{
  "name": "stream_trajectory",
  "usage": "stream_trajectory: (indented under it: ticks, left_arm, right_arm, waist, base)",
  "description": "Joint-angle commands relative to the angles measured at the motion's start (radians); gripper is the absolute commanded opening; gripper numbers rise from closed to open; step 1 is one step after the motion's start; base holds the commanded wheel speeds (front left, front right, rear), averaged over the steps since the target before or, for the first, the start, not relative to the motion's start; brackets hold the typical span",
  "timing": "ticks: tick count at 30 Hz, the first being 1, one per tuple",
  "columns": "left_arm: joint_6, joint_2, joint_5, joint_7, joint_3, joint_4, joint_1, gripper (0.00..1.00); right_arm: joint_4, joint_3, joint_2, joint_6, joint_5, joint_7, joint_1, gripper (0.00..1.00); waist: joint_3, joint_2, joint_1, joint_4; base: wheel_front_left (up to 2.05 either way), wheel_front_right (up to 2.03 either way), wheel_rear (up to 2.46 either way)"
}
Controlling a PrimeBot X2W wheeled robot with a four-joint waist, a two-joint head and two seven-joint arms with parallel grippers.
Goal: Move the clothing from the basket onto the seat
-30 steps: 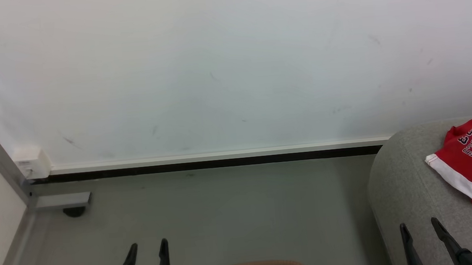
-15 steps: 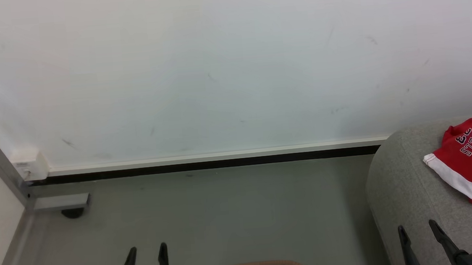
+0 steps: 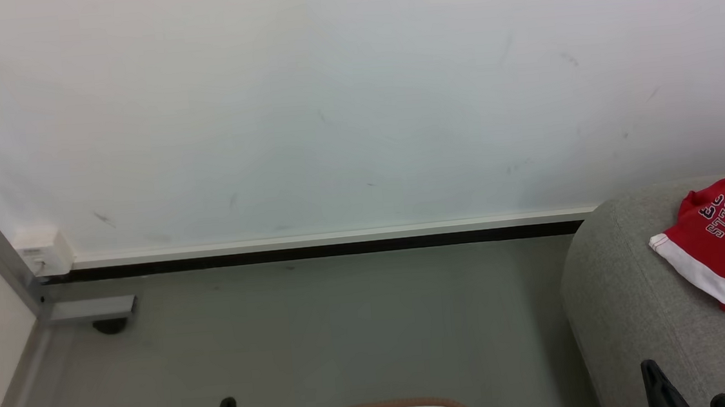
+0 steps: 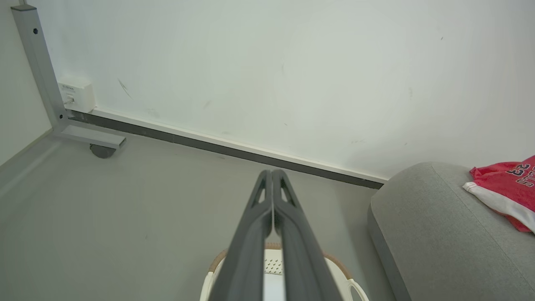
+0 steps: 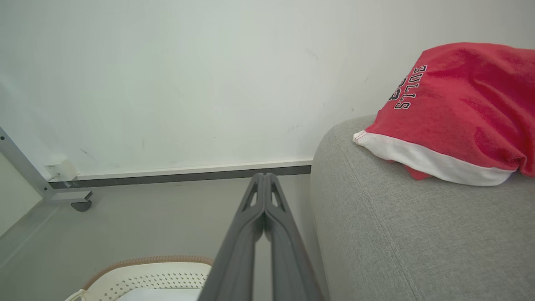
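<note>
Red garment (image 5: pixel 455 113) lies crumpled on top of the seat (image 5: pixel 397 234), at the right of the scene, white hem band facing left toward the seat's rounded edge. It looks like a light, limp knit with no stiffness, so it should drape and bunch when lifted. Not fragile, and the weave looks grippy. Best hold is probably a pinch on a raised fold or the thicker hem band. A flat patch would likely let the fingers skid on the upholstery.

The basket (image 5: pixel 146 271) sits on the floor near the robot, just left of the seat.

The left gripper (image 4: pixel 272 175) has both fingers pressed together with nothing between them, pointing out over the basket. The right gripper (image 5: pixel 263 177) is the same, closed and empty, in front of the seat.

Unclear:
- The basket interior is mostly cut off at the frame bottom, and the left fingers block it in the left wrist view. Something pale shows inside, but I can't tell if any red is left.
- A red scrap pokes out under the hem band. It could be a second garment or a fold of the same one.
- The garment's right side runs out of frame in the head view.
</note>
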Motion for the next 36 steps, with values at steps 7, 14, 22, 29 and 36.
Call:
stream_trajectory:
  ticks: [7,14,22,29,36]
  left_arm:
    - [-0.007,-0.002,-0.144,0.033,0.03,-0.033,-0.036,0.0]
    - [-0.008,-0.004,-0.254,0.061,0.051,-0.051,-0.042,0.0]
    - [-0.01,-0.007,-0.37,0.093,0.074,-0.068,-0.049,0.0]
    - [-0.011,-0.009,-0.462,0.118,0.093,-0.081,-0.055,0.0]
    - [-0.013,-0.011,-0.548,0.142,0.111,-0.092,-0.061,0.0]
  right_arm:
    - [-0.035,-0.012,-0.008,0.0,0.162,0.03,-0.036,0.0]
    - [-0.048,-0.02,-0.01,0.0,0.285,0.058,-0.044,0.0]
    - [-0.06,-0.029,-0.011,-0.001,0.415,0.09,-0.055,0.0]
    - [-0.068,-0.038,-0.012,-0.001,0.52,0.115,-0.064,0.0]
    - [-0.075,-0.046,-0.013,-0.001,0.616,0.139,-0.073,0.0]
  waist:
    - [0.005,-0.0001,0.0,0.0]
    - [0.01,-0.0001,0.0,0.0]
    - [0.016,-0.0001,0.0,0.0]
    - [0.021,-0.0001,0.0,0.0]
    - [0.026,-0.0001,0.0,0.0]
  base:
    - [0.0,0.0,0.0]
    - [0.0,0.0,0.0]
    - [0.0,0.0,0.0]
    - [0.0,0.0,0.0]
    - [0.0,0.0,0.0]
